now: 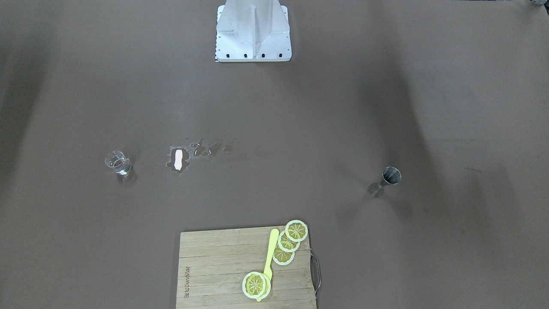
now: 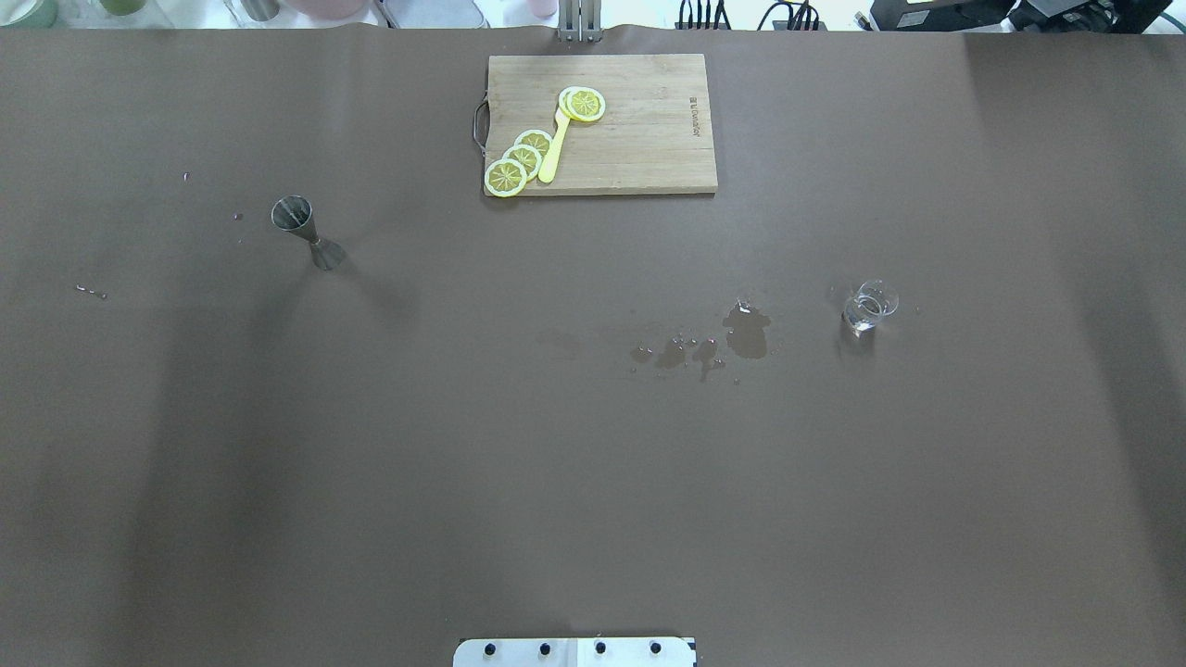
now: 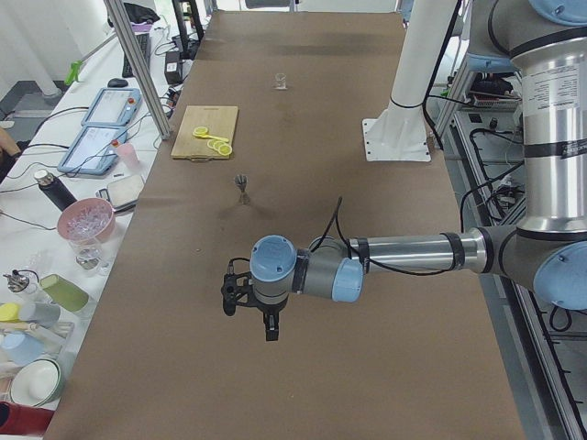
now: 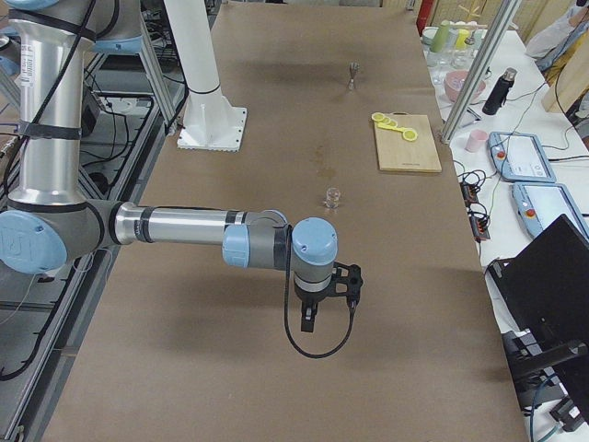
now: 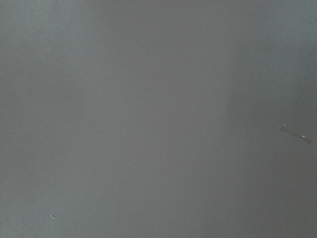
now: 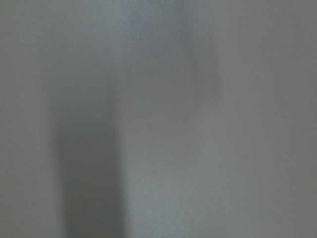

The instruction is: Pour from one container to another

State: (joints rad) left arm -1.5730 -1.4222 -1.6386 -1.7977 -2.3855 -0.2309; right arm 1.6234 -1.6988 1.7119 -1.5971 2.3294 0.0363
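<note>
The one container, a small clear glass cup [image 1: 118, 162] [image 2: 869, 308], stands upright with a little clear liquid on the robot's right side of the table. The other container, a steel hourglass jigger [image 1: 386, 181] [image 2: 306, 232], stands upright on the robot's left side. No gripper shows in the overhead or front-facing views. The left gripper [image 3: 231, 295] hangs over bare table, well short of the jigger [image 3: 243, 186]. The right gripper [image 4: 345, 284] hovers over bare table, nearer the camera than the cup [image 4: 333, 196]. I cannot tell whether either is open or shut. Both wrist views show only table.
A wet spill [image 2: 746, 332] [image 1: 180, 159] lies between the cup and the table's middle. A wooden cutting board [image 2: 649, 139] with lemon slices [image 2: 519, 159] and a yellow utensil [image 2: 553, 148] sits at the far edge. The robot's pedestal [image 1: 253, 30] stands at the near middle.
</note>
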